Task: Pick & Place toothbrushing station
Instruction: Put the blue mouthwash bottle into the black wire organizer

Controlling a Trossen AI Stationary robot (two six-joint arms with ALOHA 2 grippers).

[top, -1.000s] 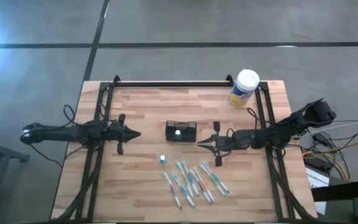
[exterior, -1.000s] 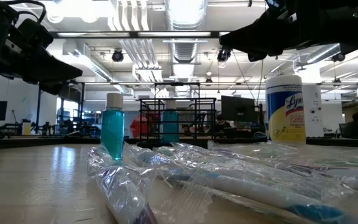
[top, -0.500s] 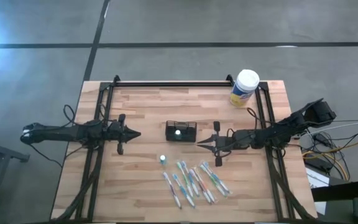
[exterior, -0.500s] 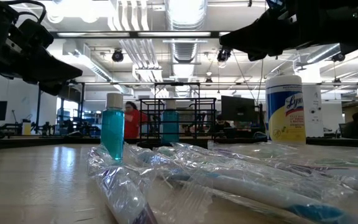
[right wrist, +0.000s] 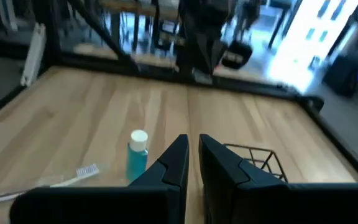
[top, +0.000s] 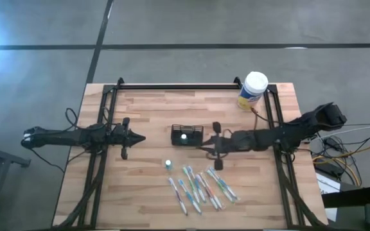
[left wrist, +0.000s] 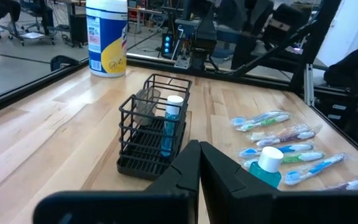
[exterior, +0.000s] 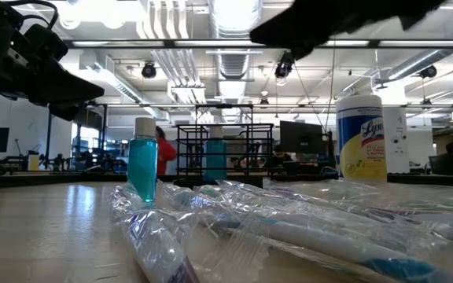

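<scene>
Black wire mesh forms the toothbrushing station (top: pixel 187 135), which is seen standing upright near the middle of the wooden table (top: pixel 146 109); one small blue bottle with a white cap (left wrist: pixel 172 124) is already held in one of its compartments. A second blue bottle (top: pixel 168 164) is noted standing loose on the table just in front of the station, and a fan of wrapped toothbrushes (top: pixel 201 187) is laid beyond that bottle, toward the table's front edge. The right gripper (top: pixel 207 145) is hovering just beside the station's right end, its fingers pressed nearly together with nothing between them; the left gripper (top: pixel 140 138) is parked well to the station's left, fingers pressed together and empty. A white-lidded canister (top: pixel 253 90) is set well behind the station, to its right. Several risks are judged from this layout. With the fingers this narrow, no item can be taken unless they are spread first. A low sweep past the station's right end could catch the mesh and shove or tip the light holder. The loose bottle is tall and narrow, so a glancing touch is likely to topple it. The toothbrush wrappers look slick and overlapping, so two may be pinched at once or one may slip out.
</scene>
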